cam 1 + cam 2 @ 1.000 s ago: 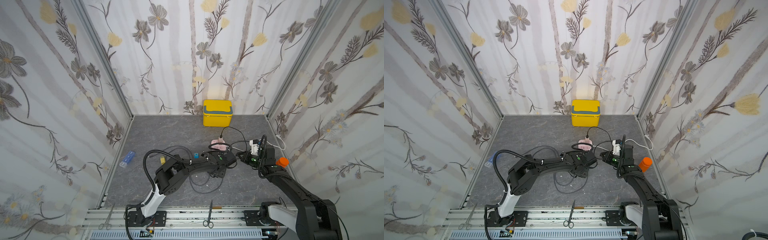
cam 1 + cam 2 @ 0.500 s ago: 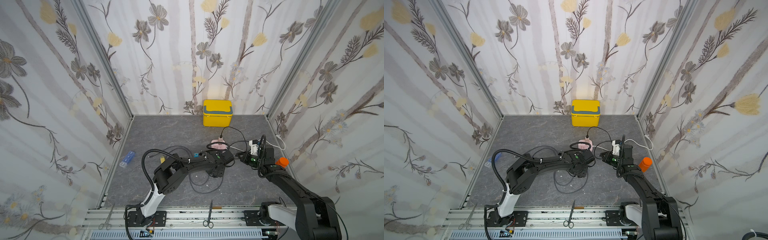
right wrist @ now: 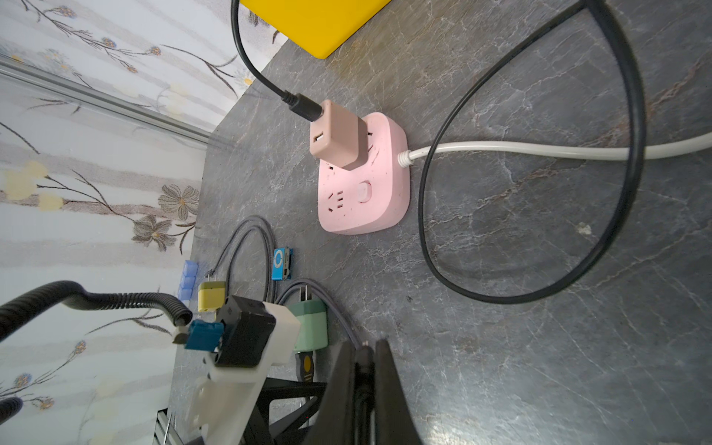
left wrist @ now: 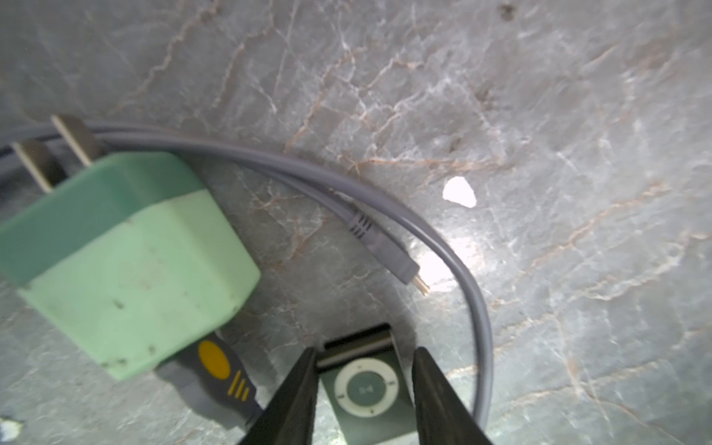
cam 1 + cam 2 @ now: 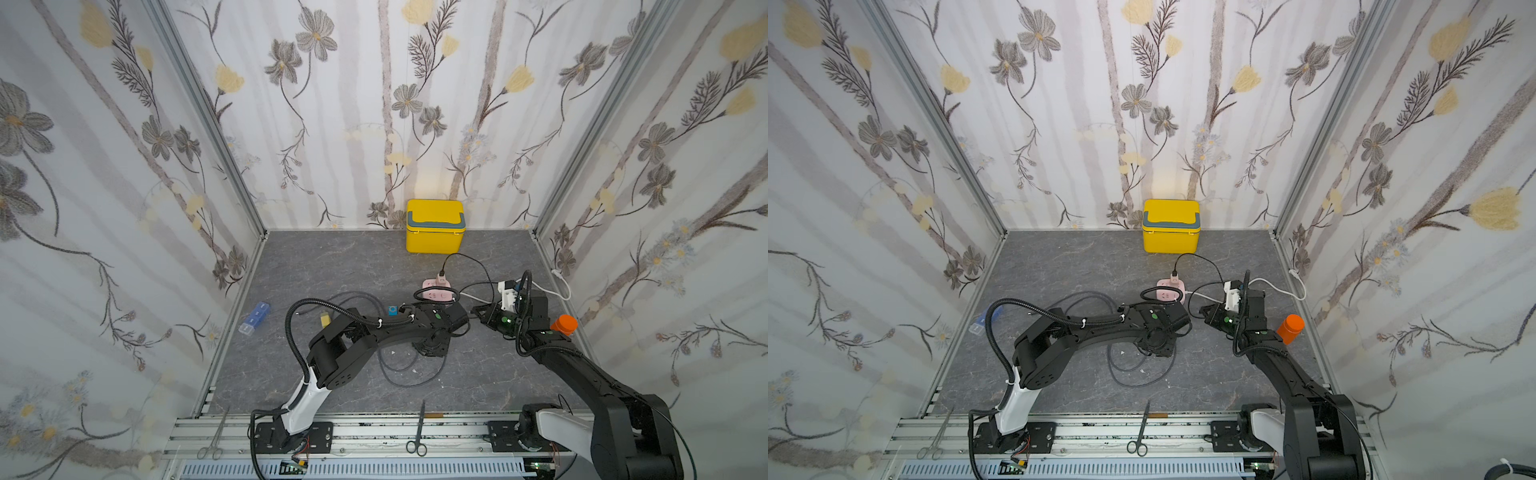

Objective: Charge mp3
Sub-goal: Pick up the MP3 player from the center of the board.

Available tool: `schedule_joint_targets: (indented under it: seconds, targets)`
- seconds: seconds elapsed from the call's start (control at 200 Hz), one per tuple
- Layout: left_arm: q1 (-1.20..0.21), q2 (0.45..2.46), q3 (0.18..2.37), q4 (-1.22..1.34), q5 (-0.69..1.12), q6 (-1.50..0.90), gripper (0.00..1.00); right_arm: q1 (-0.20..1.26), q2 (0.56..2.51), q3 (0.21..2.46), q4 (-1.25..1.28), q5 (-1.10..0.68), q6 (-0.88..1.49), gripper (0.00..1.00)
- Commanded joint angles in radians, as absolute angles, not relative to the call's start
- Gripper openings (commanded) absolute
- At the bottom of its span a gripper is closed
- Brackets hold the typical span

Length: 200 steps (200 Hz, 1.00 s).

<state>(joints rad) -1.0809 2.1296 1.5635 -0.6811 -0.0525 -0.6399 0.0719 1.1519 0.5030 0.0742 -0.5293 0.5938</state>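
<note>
We're right over the grey mp3 player (image 4: pixel 364 404). It sits between the fingers (image 4: pixel 296 393) of the left gripper (image 4: pixel 366 351), which stand narrow, one along each side. We cannot tell whether they pinch it. Its white click wheel carries a play-pause mark. Just off one finger lies the green charger (image 4: pixel 127 266), its grey USB plug (image 4: pixel 219 377) marked with a yellow dot and three bars. The right gripper (image 3: pixel 365 343) is pressed closed, with the pink power strip (image 3: pixel 366 185) ahead of it.

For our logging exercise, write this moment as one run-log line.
left claw: astride grey mp3, grip unclear | right claw: shut | grey cable plug: loose, not yet inserted
</note>
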Motion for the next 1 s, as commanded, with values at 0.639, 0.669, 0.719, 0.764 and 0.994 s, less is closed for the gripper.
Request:
schedule_joint_targets:
  seconds: [0.639,0.669,0.719,0.764,0.994]
  targets:
    - [-1.091,2.193,1.587,-0.763,-0.026,-0.586,0.39,0.072,1.158,0.485,0.113,-0.555,0.572,0.0]
    - [-1.091,2.195,1.592,-0.765,-0.026,-0.584,0.39,0.073,1.158,0.483,0.111,-0.555,0.57,0.0]
    - [-1.09,2.202,1.598,-0.77,-0.025,-0.582,0.39,0.072,1.154,0.482,0.108,-0.555,0.568,0.0]
    - [-1.089,2.206,1.601,-0.771,-0.02,-0.581,0.4,0.073,1.151,0.48,0.107,-0.553,0.567,0.0]
    - [-1.088,2.212,1.591,-0.77,-0.008,-0.586,0.38,0.073,1.143,0.473,0.106,-0.552,0.563,0.0]
